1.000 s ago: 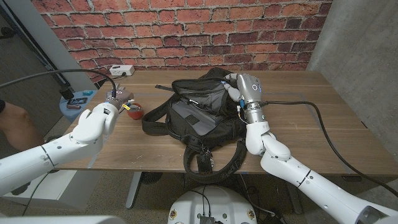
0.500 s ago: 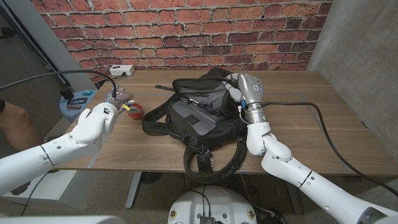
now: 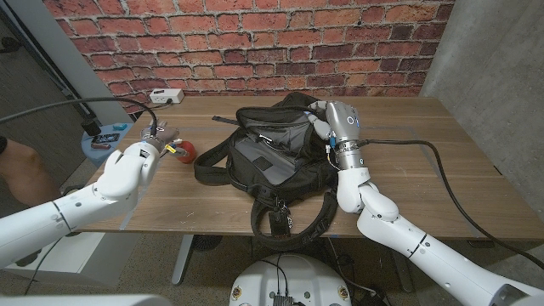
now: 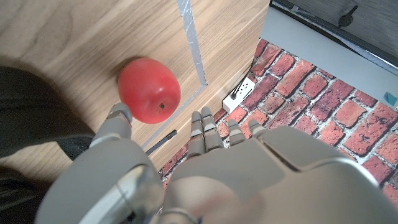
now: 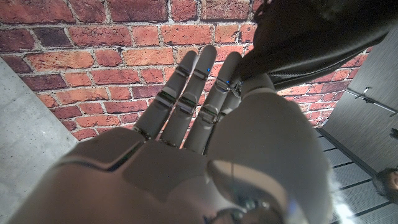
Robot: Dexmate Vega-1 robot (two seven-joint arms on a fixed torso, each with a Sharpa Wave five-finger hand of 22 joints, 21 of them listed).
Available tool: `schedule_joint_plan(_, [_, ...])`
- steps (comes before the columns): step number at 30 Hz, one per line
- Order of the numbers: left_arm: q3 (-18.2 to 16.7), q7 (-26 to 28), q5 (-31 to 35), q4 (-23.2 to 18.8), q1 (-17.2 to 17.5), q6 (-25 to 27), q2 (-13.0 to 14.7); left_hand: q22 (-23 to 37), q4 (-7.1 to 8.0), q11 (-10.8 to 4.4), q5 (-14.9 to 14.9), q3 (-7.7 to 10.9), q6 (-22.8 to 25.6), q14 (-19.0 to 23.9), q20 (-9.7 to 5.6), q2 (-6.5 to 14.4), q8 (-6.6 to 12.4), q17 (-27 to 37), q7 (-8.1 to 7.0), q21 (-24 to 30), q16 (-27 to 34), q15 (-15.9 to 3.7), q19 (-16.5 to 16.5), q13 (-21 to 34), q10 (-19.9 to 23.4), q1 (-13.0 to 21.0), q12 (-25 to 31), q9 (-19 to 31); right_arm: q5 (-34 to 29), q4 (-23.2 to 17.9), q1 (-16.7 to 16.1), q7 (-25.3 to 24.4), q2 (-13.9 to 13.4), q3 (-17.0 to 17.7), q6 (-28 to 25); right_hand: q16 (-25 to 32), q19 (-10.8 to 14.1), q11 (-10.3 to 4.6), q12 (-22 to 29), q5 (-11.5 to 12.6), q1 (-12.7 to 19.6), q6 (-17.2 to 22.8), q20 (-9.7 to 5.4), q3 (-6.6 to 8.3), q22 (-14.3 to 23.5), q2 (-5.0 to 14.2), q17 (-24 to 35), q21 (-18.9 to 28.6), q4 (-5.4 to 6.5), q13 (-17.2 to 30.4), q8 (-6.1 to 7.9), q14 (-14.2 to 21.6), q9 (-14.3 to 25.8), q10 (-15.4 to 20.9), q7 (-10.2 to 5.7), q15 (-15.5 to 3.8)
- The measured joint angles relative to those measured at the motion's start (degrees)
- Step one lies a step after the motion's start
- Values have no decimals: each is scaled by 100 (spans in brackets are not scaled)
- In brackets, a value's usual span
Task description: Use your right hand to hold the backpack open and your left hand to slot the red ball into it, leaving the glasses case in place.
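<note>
The red ball lies on the table left of the black backpack. In the left wrist view the red ball sits just past my fingertips, with the thumb on one side and the fingers on the other, not closed on it. My left hand hovers open right beside it. At the far right rim of the backpack's mouth, my right hand holds the black fabric between thumb and fingers, keeping the opening spread. The grey lining shows inside.
A white power strip lies at the table's far left edge. A blue stand with small items is beside the table's left side. Part of a person shows at the left edge. Backpack straps hang toward the near edge.
My left hand has shifted slightly around the red ball. The right hand and the backpack have stayed put.
</note>
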Motion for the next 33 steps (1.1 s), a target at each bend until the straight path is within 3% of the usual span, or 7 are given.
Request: schedule_joint_plan(33, [321,-62,185,562,-442,-197,-541,1,0,22,0,48,-31,33,-1,2,0,0,30,0,0,30,0,-1,-20,44,51,-15,31,20,33,88,-14,5,-70,-67,0,0,-6,5,1,0,0,-55,0,1,26,0,-7,18,-29,10,1,0,0,10])
